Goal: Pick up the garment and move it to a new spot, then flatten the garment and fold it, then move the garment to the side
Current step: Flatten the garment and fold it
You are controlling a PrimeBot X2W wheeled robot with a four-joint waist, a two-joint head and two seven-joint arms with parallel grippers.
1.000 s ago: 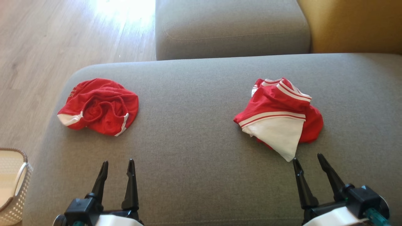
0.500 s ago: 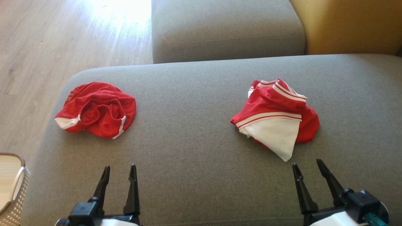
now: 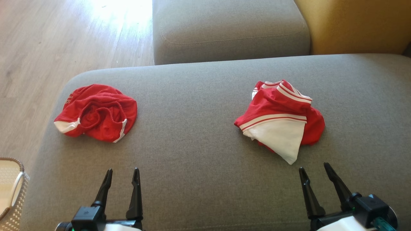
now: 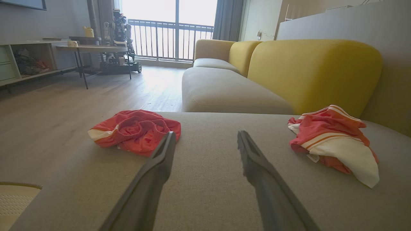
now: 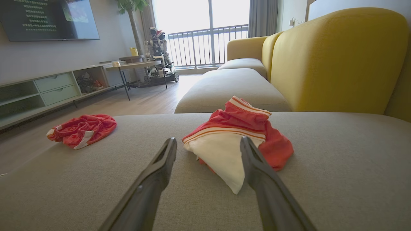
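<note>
Two crumpled garments lie on the grey sofa seat (image 3: pixel 199 128). A red and white garment (image 3: pixel 281 120) (image 5: pixel 236 136) (image 4: pixel 330 141) sits at the right, a white flap toward me. A red garment with white trim (image 3: pixel 96 112) (image 4: pixel 135 130) (image 5: pixel 80 128) lies bunched at the left. My right gripper (image 3: pixel 314 168) (image 5: pixel 208 142) stands open just short of the white flap, touching nothing. Near the seat's front edge my left gripper (image 3: pixel 122 171) (image 4: pixel 207 136) is open and empty, well short of the left garment.
A white woven basket (image 3: pixel 14 192) stands at the lower left beside the seat. A second grey cushion (image 3: pixel 229 29) and a yellow backrest (image 3: pixel 356 25) lie beyond. Wooden floor (image 3: pixel 48 48) runs along the left. A side table (image 5: pixel 138 69) stands far off.
The whole head picture has shifted slightly left and the grippers sit a little lower in it, so the camera has moved. Both garments lie as before and both grippers stay open.
</note>
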